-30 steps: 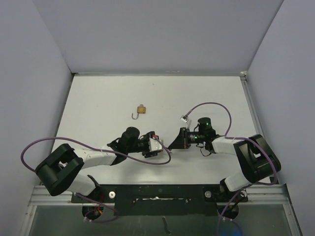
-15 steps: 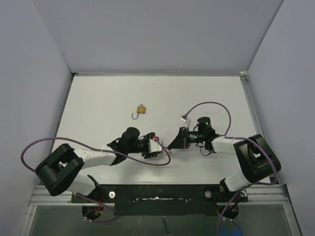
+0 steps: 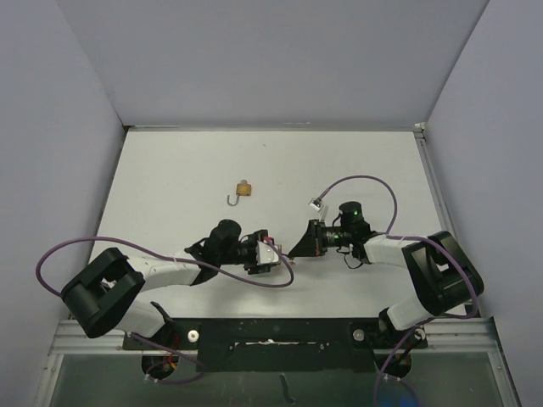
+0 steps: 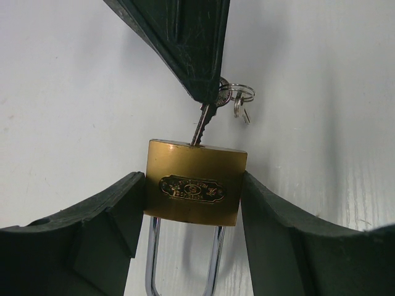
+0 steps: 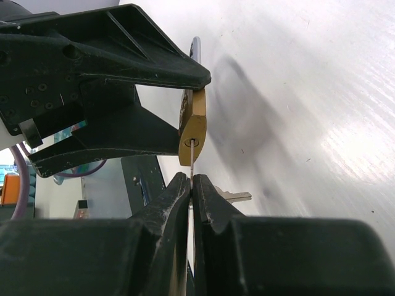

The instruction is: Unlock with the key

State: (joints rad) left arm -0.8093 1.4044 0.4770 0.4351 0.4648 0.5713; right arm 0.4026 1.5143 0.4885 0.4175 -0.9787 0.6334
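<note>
Key in padlock keyway, padlock between left fingers

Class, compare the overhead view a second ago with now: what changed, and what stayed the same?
Very little. The right gripper, shut on the key, has edged slightly left toward the padlock. Nothing was grasped or released. The left gripper still clamps the padlock, and the small brass lock farther back on the table has not moved.
</note>
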